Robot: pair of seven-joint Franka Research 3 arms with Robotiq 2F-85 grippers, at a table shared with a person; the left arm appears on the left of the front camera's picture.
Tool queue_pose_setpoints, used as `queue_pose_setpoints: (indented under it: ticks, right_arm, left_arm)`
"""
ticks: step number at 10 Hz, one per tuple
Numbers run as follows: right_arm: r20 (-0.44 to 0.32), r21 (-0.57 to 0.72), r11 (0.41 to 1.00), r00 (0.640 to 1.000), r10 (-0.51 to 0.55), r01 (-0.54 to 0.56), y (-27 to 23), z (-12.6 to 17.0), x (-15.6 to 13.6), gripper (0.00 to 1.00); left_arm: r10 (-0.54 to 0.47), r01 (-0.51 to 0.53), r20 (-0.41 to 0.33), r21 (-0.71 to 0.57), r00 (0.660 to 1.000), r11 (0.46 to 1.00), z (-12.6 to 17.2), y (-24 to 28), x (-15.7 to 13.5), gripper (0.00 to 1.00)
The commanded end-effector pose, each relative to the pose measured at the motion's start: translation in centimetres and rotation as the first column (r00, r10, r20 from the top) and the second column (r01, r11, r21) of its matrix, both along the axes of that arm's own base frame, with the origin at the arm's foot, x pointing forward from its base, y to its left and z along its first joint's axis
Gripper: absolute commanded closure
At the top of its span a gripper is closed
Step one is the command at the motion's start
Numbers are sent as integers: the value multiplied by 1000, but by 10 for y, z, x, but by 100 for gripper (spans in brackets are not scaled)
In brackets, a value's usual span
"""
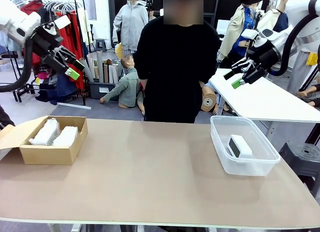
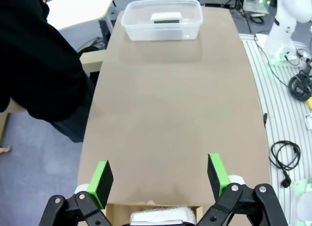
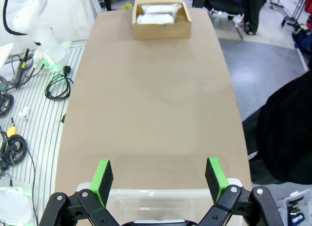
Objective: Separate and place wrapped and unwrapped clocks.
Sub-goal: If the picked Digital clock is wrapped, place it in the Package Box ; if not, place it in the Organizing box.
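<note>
Brown table (image 1: 150,177) stretching before me, clear plastic tub (image 1: 220,142) holding the bare white clock (image 1: 239,146), cardboard box (image 1: 55,154) holding two wrapped clocks (image 1: 54,133), my left claw (image 1: 71,68) and right claw (image 1: 239,78) raised high, jaws spread, empty

Left claw (image 1: 75,68), right claw (image 1: 235,79) raised, jaws apart.

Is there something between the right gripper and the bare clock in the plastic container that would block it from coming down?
Nothing visible does. The right gripper hangs open above the clear container, which has no lid, and the bare clock lies alone inside it. The person stands behind the table, near the middle.
</note>
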State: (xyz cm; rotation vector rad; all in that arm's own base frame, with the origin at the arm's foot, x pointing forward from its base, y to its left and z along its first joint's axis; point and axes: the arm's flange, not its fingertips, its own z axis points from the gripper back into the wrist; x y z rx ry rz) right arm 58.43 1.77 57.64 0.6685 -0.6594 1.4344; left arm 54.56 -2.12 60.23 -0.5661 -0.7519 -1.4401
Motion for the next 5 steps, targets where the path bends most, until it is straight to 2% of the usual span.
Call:
queue_pose_setpoints:
  ticks: [1,3,5]
  right_arm:
    - [1,-1,1000,1000,2,-2,0,1,-2,0]
    - [1,-1,1000,1000,2,-2,0,1,-2,0]
    - [1,-1,1000,1000,2,-2,0,1,-2,0]
  left_arm:
    - [-11,12,55,-28,998,1000,-10,4,-15,0]
    - [41,-37,94,-44,995,998,-9,3,-15,0]
    - [57,-53,68,-55,996,997,-15,6,-10,0]
